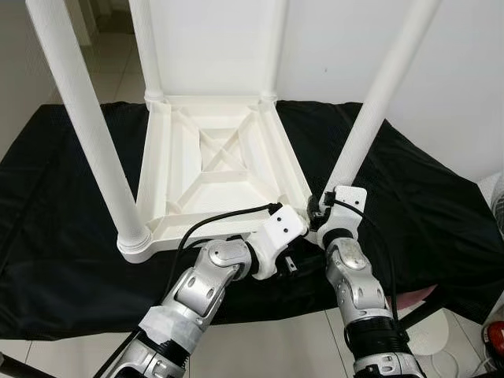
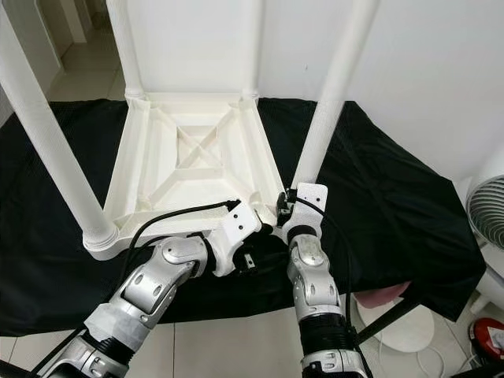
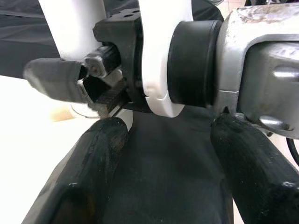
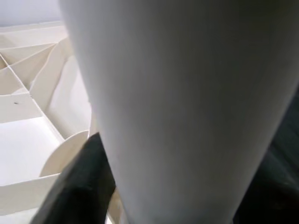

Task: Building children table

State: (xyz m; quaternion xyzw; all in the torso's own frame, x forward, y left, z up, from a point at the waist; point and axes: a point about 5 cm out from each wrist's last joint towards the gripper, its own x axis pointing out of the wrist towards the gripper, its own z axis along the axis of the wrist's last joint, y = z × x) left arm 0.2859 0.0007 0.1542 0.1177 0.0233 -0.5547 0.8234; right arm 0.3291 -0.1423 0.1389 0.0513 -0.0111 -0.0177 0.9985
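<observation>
My left gripper (image 3: 163, 154) hangs with fingers spread, empty, over the black cloth (image 1: 425, 213) at 6 o'clock. My right gripper (image 1: 321, 211) grips the table leg (image 1: 370, 110) at 3 o'clock. The upturned white table (image 1: 213, 169) lies ahead at 12. No readable writing.

light: bright, even daylight | shadows: soft | head views: sharp | wrist views: close-up blur, table leg (image 4: 187, 107) out of focus

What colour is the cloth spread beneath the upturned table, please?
Black; the black cloth shows best in the left eye view.
</observation>
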